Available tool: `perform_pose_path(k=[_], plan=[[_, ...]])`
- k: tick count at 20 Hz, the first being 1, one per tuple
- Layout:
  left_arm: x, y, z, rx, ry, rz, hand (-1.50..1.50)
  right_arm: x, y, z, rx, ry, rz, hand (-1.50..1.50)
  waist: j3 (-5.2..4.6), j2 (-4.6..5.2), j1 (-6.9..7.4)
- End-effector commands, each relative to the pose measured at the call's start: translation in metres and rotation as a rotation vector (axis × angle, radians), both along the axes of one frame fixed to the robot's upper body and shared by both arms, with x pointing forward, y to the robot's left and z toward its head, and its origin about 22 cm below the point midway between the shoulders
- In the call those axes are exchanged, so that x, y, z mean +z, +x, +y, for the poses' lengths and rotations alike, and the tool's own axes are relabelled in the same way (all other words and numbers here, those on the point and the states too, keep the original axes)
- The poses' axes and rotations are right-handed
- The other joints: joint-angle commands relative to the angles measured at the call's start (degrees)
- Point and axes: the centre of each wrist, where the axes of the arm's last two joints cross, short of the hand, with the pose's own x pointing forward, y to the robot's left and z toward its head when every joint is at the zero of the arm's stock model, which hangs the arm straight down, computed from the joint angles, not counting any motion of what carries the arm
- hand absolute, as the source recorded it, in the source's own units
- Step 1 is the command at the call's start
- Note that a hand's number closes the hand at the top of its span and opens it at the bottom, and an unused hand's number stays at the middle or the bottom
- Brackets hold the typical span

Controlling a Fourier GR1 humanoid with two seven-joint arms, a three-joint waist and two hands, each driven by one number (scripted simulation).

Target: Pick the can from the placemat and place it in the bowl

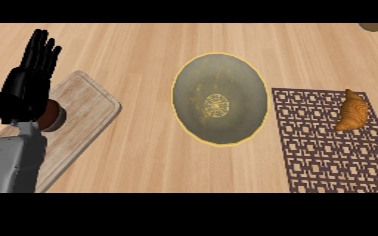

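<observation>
Your left hand (28,89) shows at the view's left edge, black, fingers straight and pointing up, holding nothing, resting above a pale rectangular wooden cutting board (90,105). A small round reddish-brown thing (53,116) sits just beside the wrist over that board; you cannot tell what it is. On the light wooden counter (148,45), mid-view, stands the round grey-olive bowl with a yellow rim (219,75), nothing in it. To its right lies the dark brown lattice placemat (317,147), close to the bowl but apart from it. What you see on the placemat is a golden-brown croissant (352,111), near the mat's upper right part, well apart from your hand.
</observation>
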Motion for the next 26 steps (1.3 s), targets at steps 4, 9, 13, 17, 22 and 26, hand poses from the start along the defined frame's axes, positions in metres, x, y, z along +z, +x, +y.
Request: perform_pose_path(k=[4, 9, 13, 17, 22, 26], plan=[[-0.005, -0.010, 0.009, 0.022, 0.008, 0.008, 0.00, 0.019, 0.026, 0.075, 0.291, 0.006, 0.195, 1.50, -0.05, -0.64, -1.55], [-0.003, -0.007, 0.023, 0.037, 0.004, 0.003, 0.00, 0.015, 0.037, 0.148, 0.357, -0.066, 0.221, 1.50, -0.07, -0.69, -2.86], [0.009, -0.009, 0.025, 0.055, 0.004, 0.011, 0.00, -0.012, 0.035, 0.172, 0.388, -0.093, 0.287, 1.50, 0.03, -0.80, -3.43], [-0.014, -0.022, 0.015, 0.073, 0.005, 0.017, 0.00, -0.054, 0.026, 0.200, 0.392, -0.115, 0.323, 1.50, 0.04, -0.79, -3.75], [-0.001, -0.010, 0.018, 0.065, 0.004, 0.017, 0.00, -0.087, 0.012, 0.238, 0.351, -0.154, 0.269, 1.50, 0.05, -0.49, -3.41], [0.015, -0.018, 0.017, 0.056, -0.001, 0.009, 0.00, -0.120, -0.004, 0.264, 0.280, -0.251, 0.250, 1.50, 0.06, -0.64, -3.34]])
